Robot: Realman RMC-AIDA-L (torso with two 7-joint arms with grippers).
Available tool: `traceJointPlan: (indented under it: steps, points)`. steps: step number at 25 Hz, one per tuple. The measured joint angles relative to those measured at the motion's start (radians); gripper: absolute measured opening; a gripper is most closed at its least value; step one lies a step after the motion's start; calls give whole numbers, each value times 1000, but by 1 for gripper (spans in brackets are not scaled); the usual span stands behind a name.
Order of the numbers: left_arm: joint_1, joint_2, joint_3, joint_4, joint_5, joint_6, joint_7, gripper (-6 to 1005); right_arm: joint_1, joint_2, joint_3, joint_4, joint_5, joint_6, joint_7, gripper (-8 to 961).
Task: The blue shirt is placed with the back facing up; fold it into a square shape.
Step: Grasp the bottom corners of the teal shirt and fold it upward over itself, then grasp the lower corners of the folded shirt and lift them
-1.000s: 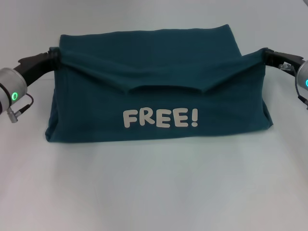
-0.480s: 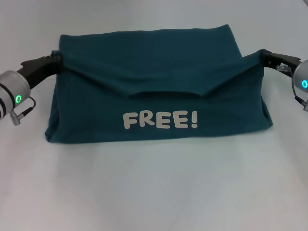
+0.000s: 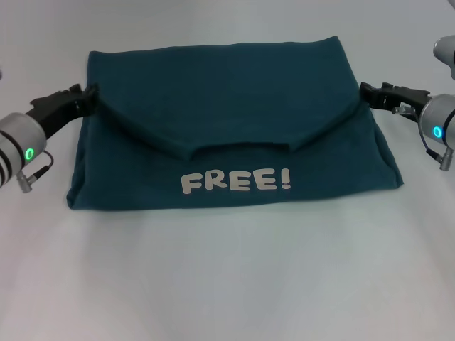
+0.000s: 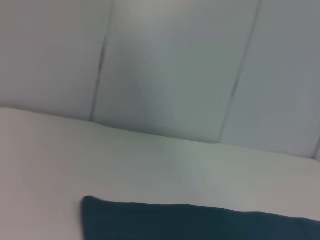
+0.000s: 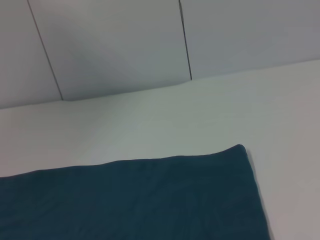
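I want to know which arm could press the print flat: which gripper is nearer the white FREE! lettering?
Roughly equal, the right perhaps slightly nearer. The left gripper is at the blue shirt's left edge, the right gripper at its right edge; the lettering lies between them.

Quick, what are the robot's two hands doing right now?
Left gripper: opening on the blue shirt, letting go of its left edge.
Right gripper: opening on the blue shirt, letting go of its right edge.
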Motion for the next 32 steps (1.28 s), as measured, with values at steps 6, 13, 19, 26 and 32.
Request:
traceJointPlan:
  steps: [6,13,19,26,32]
  points:
    - [33,2,7,27,-27,-1,-17,300,-12,-7,-1,-5,1,-31,6,563]
    - [156,6,230,141,-26,114,-281,539,-96,-38,-23,-25,-7,-233,85,734]
    - [299,-8,366,292,-25,306,-413,805,-209,-46,-113,-132,-8,-431,214,733]
    - [377,-10,374,334,43,383,-425,806,-330,-77,-171,-244,-18,-651,421,727]
    - [380,-14,379,337,157,369,-415,804,-347,-120,-171,-252,-72,-761,542,726]
